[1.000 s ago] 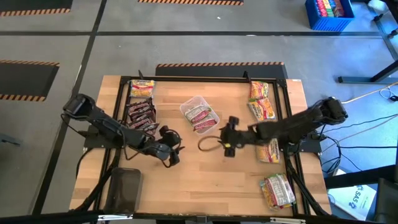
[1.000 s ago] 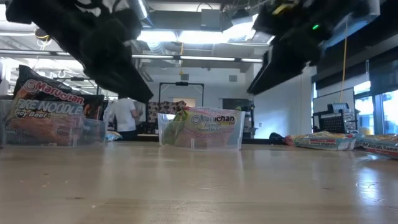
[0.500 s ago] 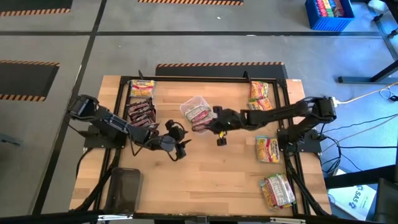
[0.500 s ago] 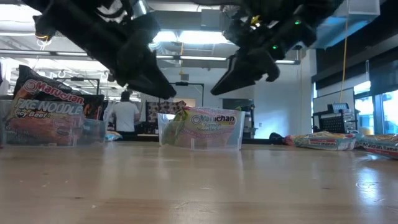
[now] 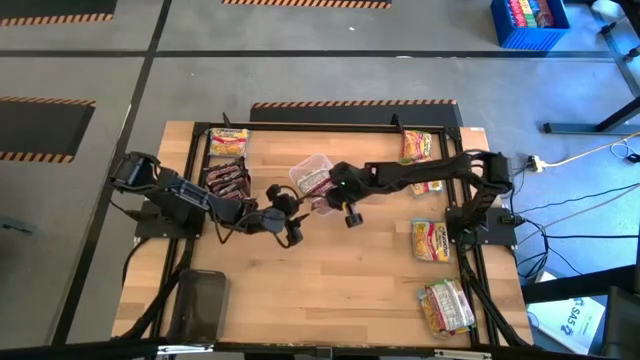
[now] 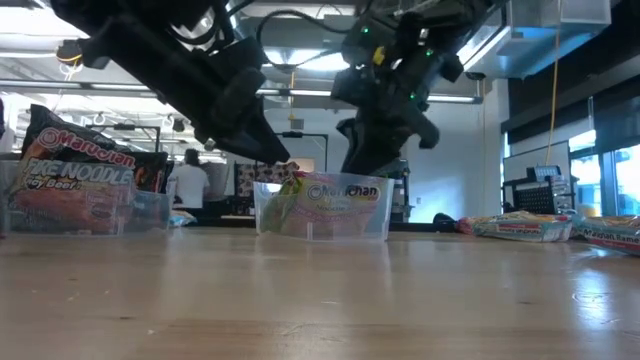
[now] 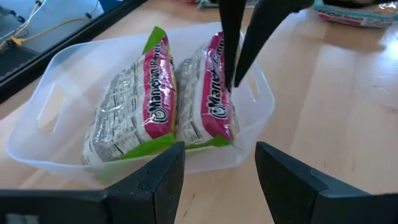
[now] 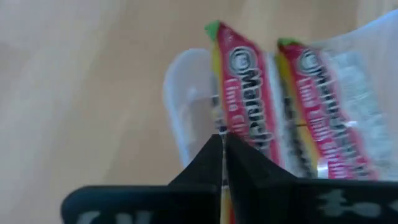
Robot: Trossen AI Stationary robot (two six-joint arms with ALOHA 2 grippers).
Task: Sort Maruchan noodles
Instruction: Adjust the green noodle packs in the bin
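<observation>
Packets of Maruchan noodles (image 7: 214,93), light, crinkly and slippery, stand on edge in the clear tray (image 7: 56,109) near the table's far edge; a top seam is best pinched. The right gripper (image 8: 222,146) is closed at the top edge of one, the left gripper (image 7: 217,168) spread apart nearby.

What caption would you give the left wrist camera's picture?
Open left gripper faces a clear tray holding two pink Maruchan packets; the right gripper, shut, dips in.

A clear plastic tray (image 5: 303,166) is set mid-table on the wooden table (image 5: 330,290); a blue crate (image 5: 528,22) is seen on the floor, and a person (image 6: 187,184) is seen in the room behind
</observation>
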